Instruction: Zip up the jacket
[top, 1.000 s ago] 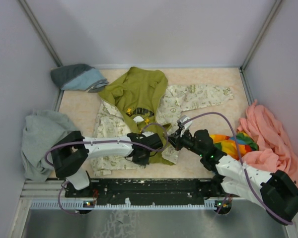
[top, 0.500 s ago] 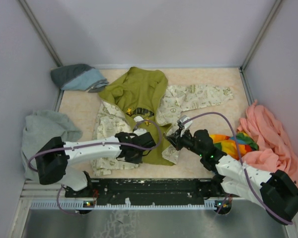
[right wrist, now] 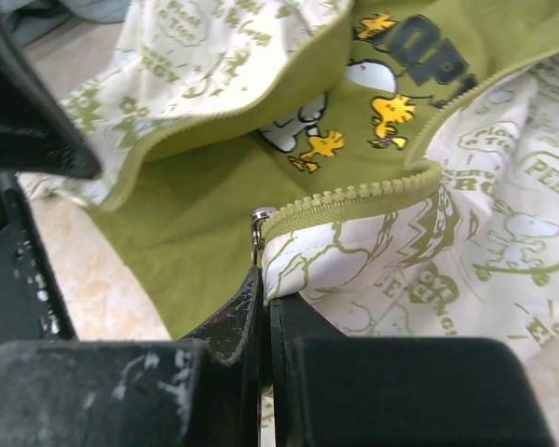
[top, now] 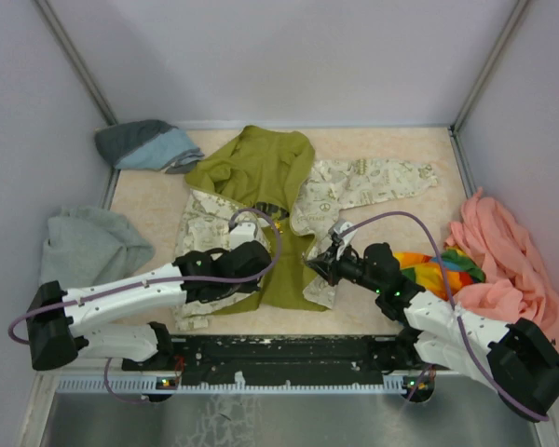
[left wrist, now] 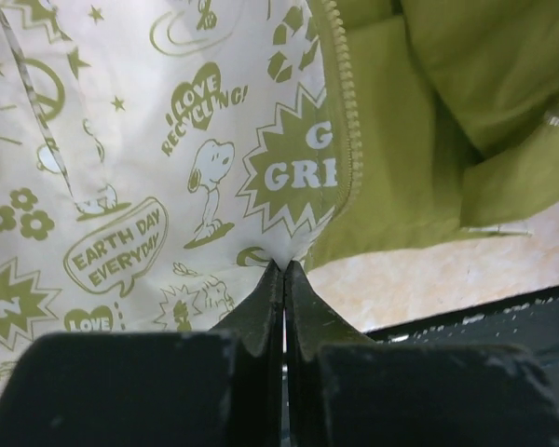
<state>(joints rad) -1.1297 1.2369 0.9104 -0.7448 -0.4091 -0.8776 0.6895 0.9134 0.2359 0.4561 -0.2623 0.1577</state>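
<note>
My left arm has swung out toward 8 o'clock, dragging one front panel wider; the jacket (top: 261, 168) lies open mid-bench (top: 401, 149), hood at 12 o'clock. My left fingers (left wrist: 278, 279) are clenched on that panel's hem; my right fingers (right wrist: 253, 298) are clenched on the other panel's bottom corner, beside the slider (right wrist: 258, 222). Nothing is zipped, I judge; the zipper halves sit well apart and must be joined, then closed.

free: bare table (top: 391, 144) far-right | blocked: jacket (top: 261, 168) centre, pink garment (top: 512, 261) right, grey sweatshirt (top: 84, 247) left

Unzipped cream-and-olive jacket (top: 261, 186), flat
</note>
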